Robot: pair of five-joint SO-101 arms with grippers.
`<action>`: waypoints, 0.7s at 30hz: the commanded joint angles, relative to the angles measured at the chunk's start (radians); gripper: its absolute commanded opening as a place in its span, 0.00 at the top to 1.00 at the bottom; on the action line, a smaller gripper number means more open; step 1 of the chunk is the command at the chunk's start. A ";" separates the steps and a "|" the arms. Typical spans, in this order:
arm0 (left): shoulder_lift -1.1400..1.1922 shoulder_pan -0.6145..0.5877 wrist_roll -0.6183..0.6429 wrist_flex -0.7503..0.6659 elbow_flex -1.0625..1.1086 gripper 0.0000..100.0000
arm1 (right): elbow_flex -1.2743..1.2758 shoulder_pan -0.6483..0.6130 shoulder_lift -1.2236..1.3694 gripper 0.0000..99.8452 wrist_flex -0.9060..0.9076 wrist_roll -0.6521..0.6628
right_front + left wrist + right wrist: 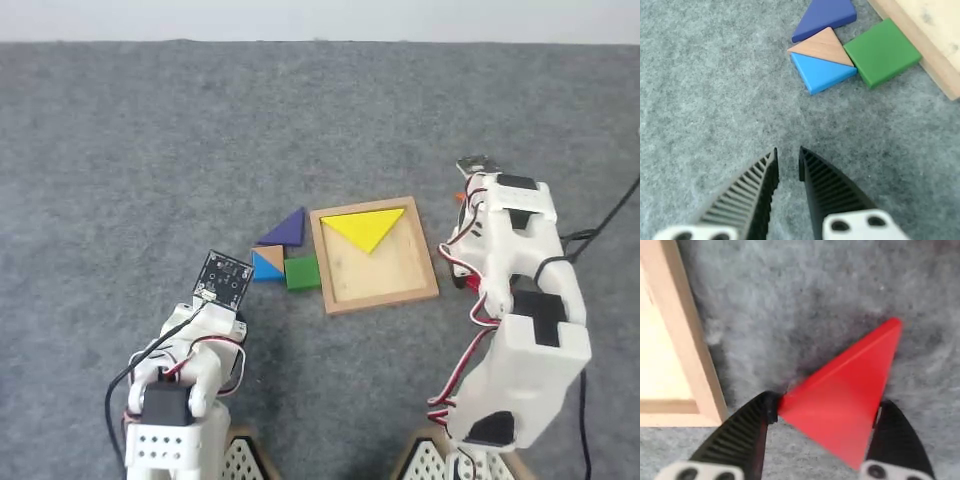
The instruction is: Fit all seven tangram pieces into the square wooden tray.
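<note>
The square wooden tray [385, 298] lies mid-table with a yellow triangle [365, 228] in its far half. Left of the tray sit a dark blue piece [285, 232], a wood-coloured triangle [270, 256], a light blue triangle [264, 268] and a green square [302, 272]. My left gripper [788, 150] hangs over bare carpet short of these pieces, open by a narrow gap with nothing in it. My right gripper [827, 407] is closing on a red triangle [850, 405] just beside the tray's rim [690, 340]. A bit of red [460, 282] shows under the right arm.
A small orange piece [462, 197] lies by the right arm, off the tray's far right corner. Grey carpet covers the whole table, with wide free room at the far side and the left. The tray's near half is bare wood.
</note>
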 commanded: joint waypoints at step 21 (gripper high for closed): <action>-0.023 0.005 0.005 0.006 -0.010 0.94 | -0.021 -0.179 -0.298 0.82 0.051 0.002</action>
